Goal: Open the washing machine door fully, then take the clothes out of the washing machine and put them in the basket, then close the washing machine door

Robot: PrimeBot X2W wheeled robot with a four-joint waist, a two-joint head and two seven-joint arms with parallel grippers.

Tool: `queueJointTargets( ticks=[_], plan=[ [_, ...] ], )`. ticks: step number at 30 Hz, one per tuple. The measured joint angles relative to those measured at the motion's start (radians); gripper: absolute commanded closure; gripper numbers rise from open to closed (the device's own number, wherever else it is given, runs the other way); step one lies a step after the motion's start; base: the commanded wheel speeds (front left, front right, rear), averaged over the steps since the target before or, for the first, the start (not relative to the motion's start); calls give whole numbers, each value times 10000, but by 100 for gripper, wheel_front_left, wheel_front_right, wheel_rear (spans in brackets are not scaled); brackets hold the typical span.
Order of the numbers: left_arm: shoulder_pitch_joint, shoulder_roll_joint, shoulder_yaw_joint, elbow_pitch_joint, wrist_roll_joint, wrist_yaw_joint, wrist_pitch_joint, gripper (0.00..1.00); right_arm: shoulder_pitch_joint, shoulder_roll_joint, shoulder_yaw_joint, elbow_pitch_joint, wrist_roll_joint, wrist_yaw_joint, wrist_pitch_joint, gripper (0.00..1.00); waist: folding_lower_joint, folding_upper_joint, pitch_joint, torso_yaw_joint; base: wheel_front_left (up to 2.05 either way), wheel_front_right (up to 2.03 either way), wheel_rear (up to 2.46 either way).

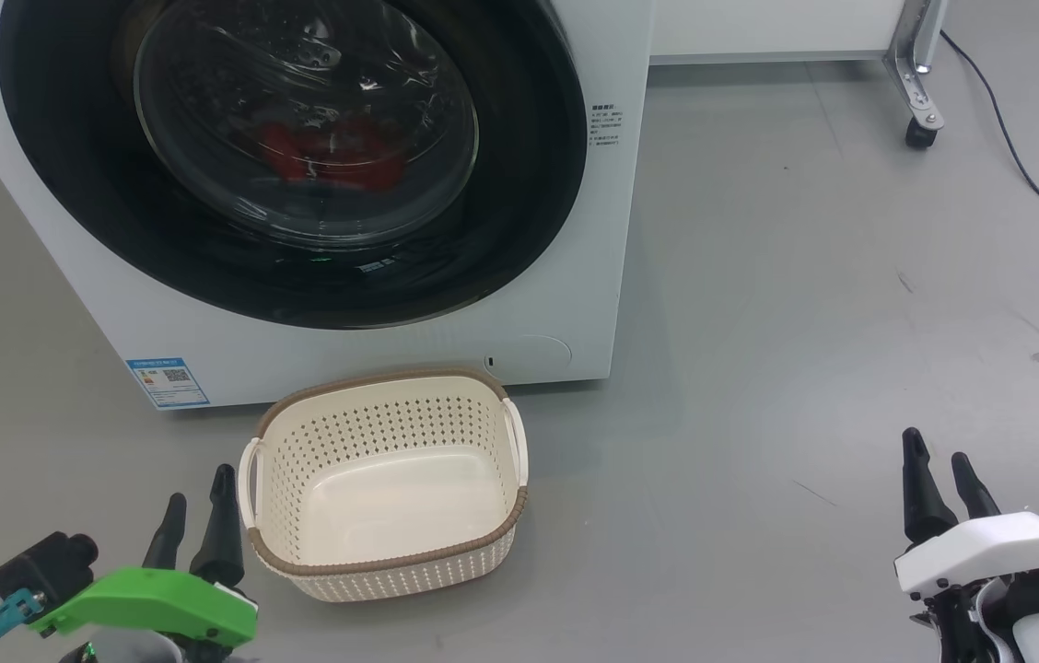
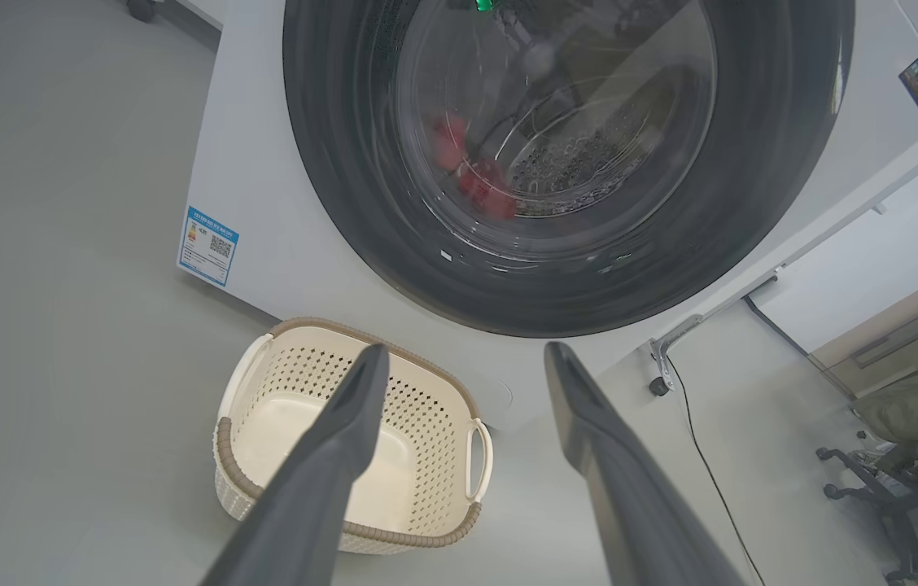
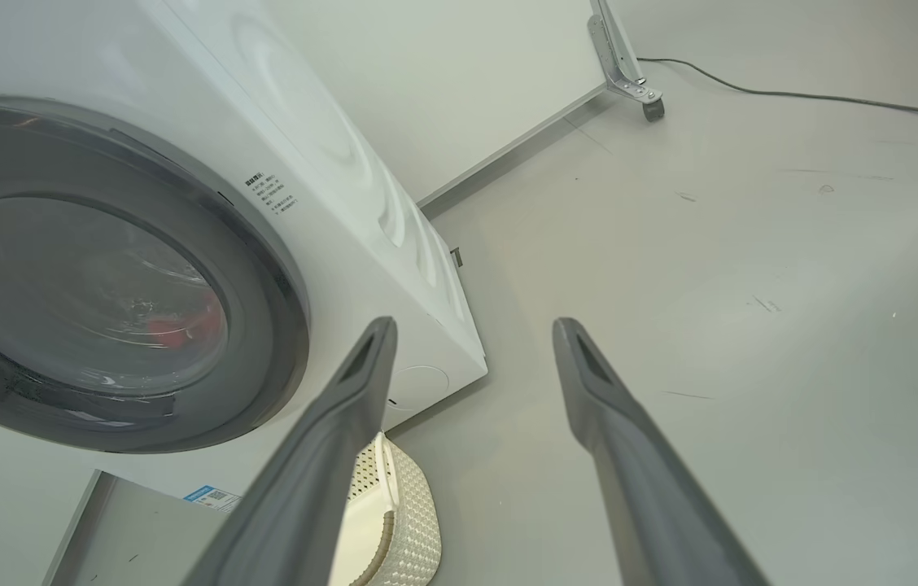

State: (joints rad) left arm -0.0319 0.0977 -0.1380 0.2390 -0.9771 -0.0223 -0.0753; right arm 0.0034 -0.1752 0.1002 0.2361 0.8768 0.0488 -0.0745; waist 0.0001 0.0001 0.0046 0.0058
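Both arms are low and nothing has been touched yet, so I'm at the very first step: getting the door open. My left pincer (image 1: 199, 488) hangs just beside the left handle of the basket (image 1: 391, 379), fingers spread wide and holding nothing. My right pincer (image 1: 936, 451) is well off to the right over bare floor (image 1: 759, 368), also spread and empty. The washing machine door (image 1: 298, 221) sits shut and flush against the front of the washing machine (image 1: 616, 276). Through its bulging glass I can make out the clothes (image 1: 335, 155), a red heap low in the drum. The basket stands empty on the floor right in front of the machine, below the door. I reckon the next move is a reach up to the door's rim to find a hold and swing it out. I can't pick out a handle or latch on that glossy black ring from here, so which side to pull is a guess. The right wrist view looks across the door's right edge, which makes that arm look the likelier one. The basket sits close underneath, so I'd mind it as the door swings.
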Motion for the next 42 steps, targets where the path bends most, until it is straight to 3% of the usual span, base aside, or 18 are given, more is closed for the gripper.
queueJointTargets(
  ticks=[17, 42],
  plan=[
    [2, 63, -690, -207, 2761, 537, -598, 0, 3, 82, 773, -397, -2194, -445, -568, 0, 0, 0, -1, 14, 0, 0, 0],
    [15, 50, -1461, -144, 5862, 1103, -1471, 0, 112, 19, 1315, -918, -5285, -1057, -1440, 0, 0, 0, 115, 47, 0, 0, 0]
  ],
)
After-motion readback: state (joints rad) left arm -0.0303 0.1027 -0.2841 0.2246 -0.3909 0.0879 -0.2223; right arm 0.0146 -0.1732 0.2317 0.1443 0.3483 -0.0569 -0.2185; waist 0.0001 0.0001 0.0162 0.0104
